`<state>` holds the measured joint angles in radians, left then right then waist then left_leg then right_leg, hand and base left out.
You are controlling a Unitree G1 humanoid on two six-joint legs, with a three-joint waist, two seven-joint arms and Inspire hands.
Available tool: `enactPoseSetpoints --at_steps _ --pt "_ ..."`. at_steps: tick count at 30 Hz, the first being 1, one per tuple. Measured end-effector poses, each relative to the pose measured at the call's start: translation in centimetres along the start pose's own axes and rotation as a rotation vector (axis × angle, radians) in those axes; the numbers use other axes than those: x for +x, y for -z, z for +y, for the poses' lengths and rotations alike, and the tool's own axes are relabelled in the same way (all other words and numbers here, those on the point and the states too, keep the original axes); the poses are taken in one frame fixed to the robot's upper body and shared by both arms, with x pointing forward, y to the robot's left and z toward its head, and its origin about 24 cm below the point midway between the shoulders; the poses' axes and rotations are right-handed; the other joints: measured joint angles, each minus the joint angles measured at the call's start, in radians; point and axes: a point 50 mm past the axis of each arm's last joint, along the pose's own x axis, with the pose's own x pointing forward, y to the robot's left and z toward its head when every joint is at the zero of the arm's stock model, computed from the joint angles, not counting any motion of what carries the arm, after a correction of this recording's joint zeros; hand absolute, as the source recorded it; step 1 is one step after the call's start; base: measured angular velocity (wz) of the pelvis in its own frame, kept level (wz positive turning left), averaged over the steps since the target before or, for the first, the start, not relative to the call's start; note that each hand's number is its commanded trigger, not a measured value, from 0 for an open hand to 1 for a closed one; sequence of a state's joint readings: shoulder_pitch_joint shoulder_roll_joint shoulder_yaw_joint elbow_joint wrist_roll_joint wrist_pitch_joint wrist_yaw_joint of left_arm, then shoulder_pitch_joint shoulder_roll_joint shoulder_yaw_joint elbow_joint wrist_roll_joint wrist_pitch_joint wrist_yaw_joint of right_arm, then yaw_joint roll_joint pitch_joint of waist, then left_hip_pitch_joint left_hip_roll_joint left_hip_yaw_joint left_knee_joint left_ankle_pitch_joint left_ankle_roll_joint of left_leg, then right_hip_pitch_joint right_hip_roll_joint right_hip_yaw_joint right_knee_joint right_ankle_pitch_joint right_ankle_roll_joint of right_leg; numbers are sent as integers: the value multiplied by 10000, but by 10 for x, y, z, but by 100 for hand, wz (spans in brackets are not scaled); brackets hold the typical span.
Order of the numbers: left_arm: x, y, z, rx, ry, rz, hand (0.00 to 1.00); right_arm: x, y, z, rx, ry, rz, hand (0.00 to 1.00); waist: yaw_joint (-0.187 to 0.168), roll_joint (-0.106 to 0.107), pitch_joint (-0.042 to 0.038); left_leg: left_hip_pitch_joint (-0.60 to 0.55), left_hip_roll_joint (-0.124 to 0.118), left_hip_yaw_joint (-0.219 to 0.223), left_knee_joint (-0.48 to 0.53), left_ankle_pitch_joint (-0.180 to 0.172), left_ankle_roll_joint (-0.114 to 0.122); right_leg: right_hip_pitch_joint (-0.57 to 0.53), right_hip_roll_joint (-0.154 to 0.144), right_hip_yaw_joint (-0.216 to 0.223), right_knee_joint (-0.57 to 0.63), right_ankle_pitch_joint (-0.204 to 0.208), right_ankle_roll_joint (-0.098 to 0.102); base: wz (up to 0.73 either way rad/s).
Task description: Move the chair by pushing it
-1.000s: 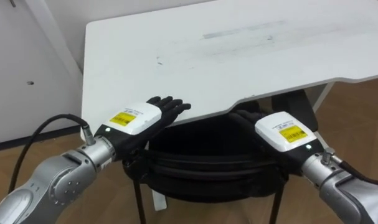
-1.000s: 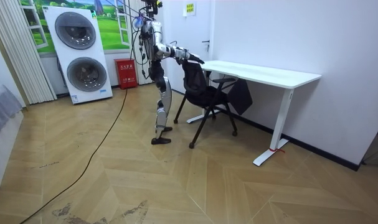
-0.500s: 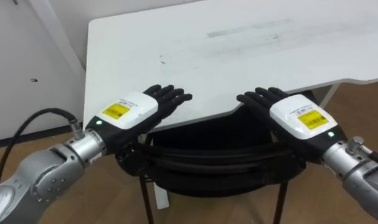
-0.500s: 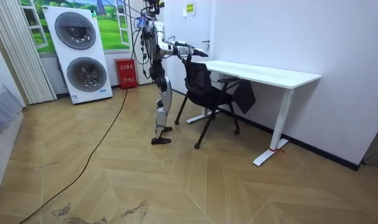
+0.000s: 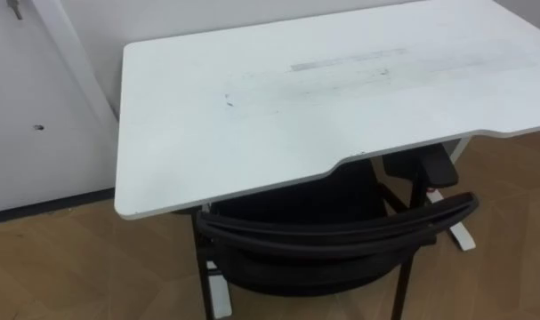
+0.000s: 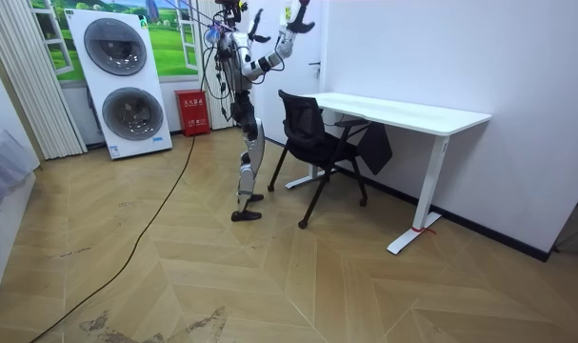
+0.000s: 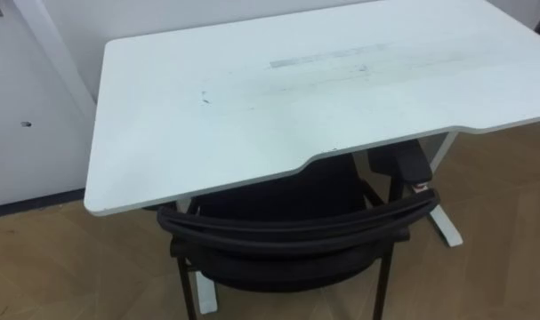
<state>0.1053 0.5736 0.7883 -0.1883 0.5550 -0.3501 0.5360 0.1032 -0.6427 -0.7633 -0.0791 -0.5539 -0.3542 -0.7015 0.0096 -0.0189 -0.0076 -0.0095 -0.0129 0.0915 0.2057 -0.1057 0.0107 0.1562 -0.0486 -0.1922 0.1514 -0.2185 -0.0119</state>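
Note:
A black chair [image 5: 341, 233] stands in front of me with its seat pushed under the white desk [image 5: 278, 98]. Its curved backrest top lies just outside the desk's near edge, and one armrest [image 5: 425, 167] shows under the desk at the right. In the room view I stand behind the chair [image 6: 312, 133] with both arms raised high. My left hand [image 6: 256, 16] is up beside my head and my right hand [image 6: 297, 8] is near the top edge, both with fingers that look straight and holding nothing. Neither hand touches the chair.
The desk [image 6: 403, 110] stands against the white wall, and its white foot [image 5: 461, 233] rests on the wood floor right of the chair. Behind me are stacked washing machines [image 6: 122, 81] and a red box [image 6: 191, 111]. Open floor lies toward the room view's left.
Both hands have left the chair's backrest and risen out of the eye views to above shoulder height. The chair has slid a little further under the desk.

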Motion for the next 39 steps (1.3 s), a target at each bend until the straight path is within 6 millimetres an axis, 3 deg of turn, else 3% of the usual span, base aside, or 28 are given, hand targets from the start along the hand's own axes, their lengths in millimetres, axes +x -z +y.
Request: enactPoseSetpoints --at_steps 4,5,8,14,19,23,27,31,34,39 --pt "-19 28 23 499 -1691 1893 0 -13 19 -19 73 1883 1803 0 -10 189 -12 10 -87 111 13 -110 105 -2 -71 50 17 -45 98 -3" --pt "-23 31 23 613 -1785 2153 0 -15 22 -21 62 2070 2051 0 -8 182 9 12 -105 110 12 -121 121 -3 -86 57 21 -52 117 0" --pt "-45 51 23 977 -2032 3756 0 -30 44 -23 -277 2558 3858 0 -13 338 -33 55 -187 128 5 -179 175 26 -150 119 70 -101 205 0" --pt "-89 80 25 1170 -2656 6871 0 -81 66 -27 -566 2776 7084 0 50 387 20 108 -189 247 -8 -309 193 17 -179 244 172 -132 253 -6" --pt "-135 92 8 1567 -1716 9066 0 -135 82 -27 -1028 2795 10118 0 27 381 32 -124 -196 193 170 -425 219 -117 -200 217 151 -156 287 1" --pt "-178 92 -2 1646 -816 10913 0 -180 78 -21 -1484 1884 11821 0 -14 406 32 -197 -205 211 163 -451 224 -208 -212 246 167 -156 289 -3" --pt "-251 82 -13 1947 1463 13427 0 -247 70 -22 -2210 668 14480 0 -27 391 18 -331 -194 214 182 -455 221 -359 -214 255 187 -154 289 0" --pt "-322 65 1 2535 3700 15867 0 -301 61 -36 -2979 -170 16747 0 -42 455 -13 -232 -170 263 181 -558 210 -308 -216 267 209 -156 293 -5" --pt "-354 60 18 2994 4800 17088 0 -333 53 -46 -3603 -1461 17676 0 -56 443 -4 -66 -140 383 149 -649 191 -186 -204 291 263 -156 295 -12" --pt "-388 45 30 2967 6773 18239 0 -371 38 -55 -3792 -4139 18751 0 -87 449 22 82 -172 373 166 -718 249 -45 -305 269 295 -251 393 -2"
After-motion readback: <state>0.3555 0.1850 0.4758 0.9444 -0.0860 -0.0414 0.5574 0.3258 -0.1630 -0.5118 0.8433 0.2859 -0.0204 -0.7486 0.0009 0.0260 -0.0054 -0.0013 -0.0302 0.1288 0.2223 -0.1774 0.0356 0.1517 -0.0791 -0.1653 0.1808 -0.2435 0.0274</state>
